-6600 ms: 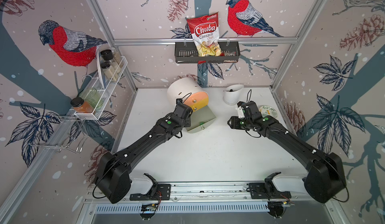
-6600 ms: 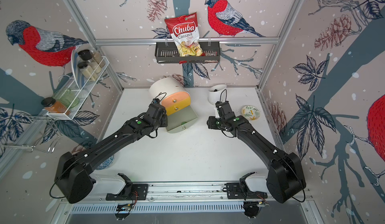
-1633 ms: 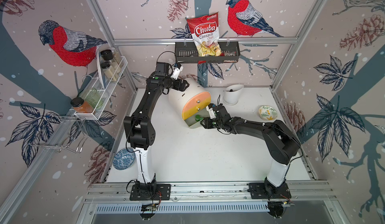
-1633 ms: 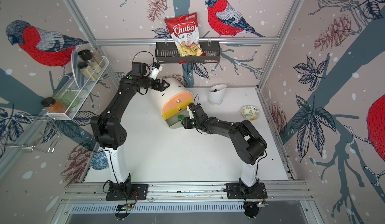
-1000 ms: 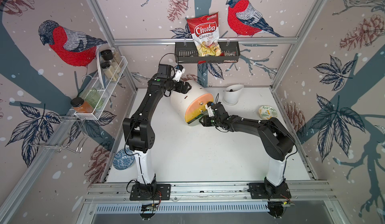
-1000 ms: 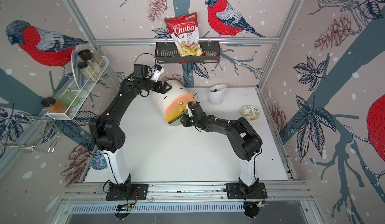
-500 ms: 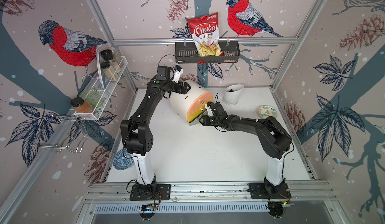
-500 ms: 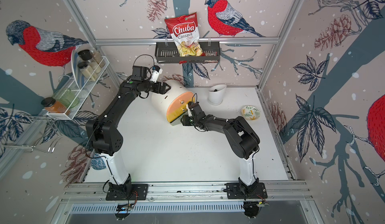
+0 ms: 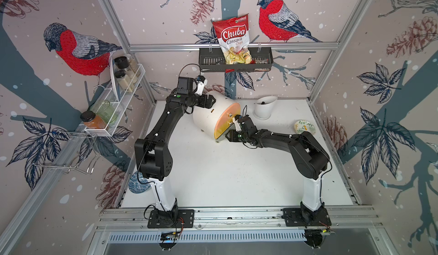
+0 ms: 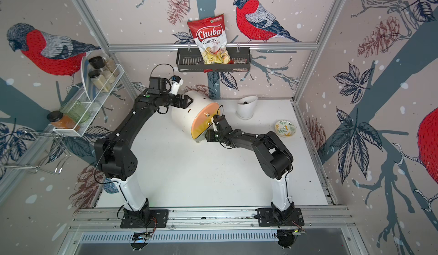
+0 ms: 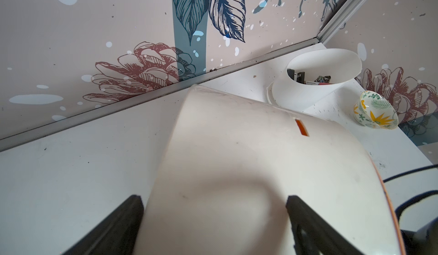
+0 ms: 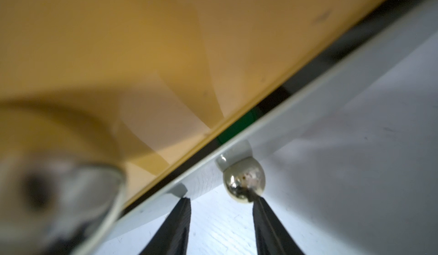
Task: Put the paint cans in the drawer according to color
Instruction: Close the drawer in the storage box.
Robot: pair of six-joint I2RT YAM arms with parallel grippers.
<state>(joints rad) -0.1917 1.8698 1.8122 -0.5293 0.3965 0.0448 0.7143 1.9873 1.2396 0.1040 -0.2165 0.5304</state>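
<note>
I am closing the bottom drawer, by my reading, and it is the last small part of the job. My right claw (image 12: 221, 198) is standing narrow, with a small gap between the fingers and nothing in it. One fingertip is touching the brass knob (image 12: 244, 185). The other is resting against the lower edge of the grey front (image 12: 343, 128).

That front is sitting almost flush under the yellow front (image 12: 166, 52), with only a dark slit showing between them. A bit of green (image 12: 237, 129) is showing in the slit. I am taking it for a green can's lid, though too little of it shows to be sure. I am seeing no cans on the table in either top view, so I am judging the rest are already inside.

My left claw (image 11: 215, 198) is spread wide and holding nothing. Its fingers are lying against the white arched shell of the drawer (image 9: 208, 116), up at the back. It looks to be bracing, not gripping, since the shell runs on wider than the fingers reach. The drawer is standing near the back wall, its face turned toward my right arm.

Next I am thinking of a short, straight push along the drawer's run until the slit is gone. The left claw should be leaning back against that push so the drawer does not slide. A tip on a round knob can slip off, so pressing the flat front would be safer. After that, both claws can be backing away.
</note>
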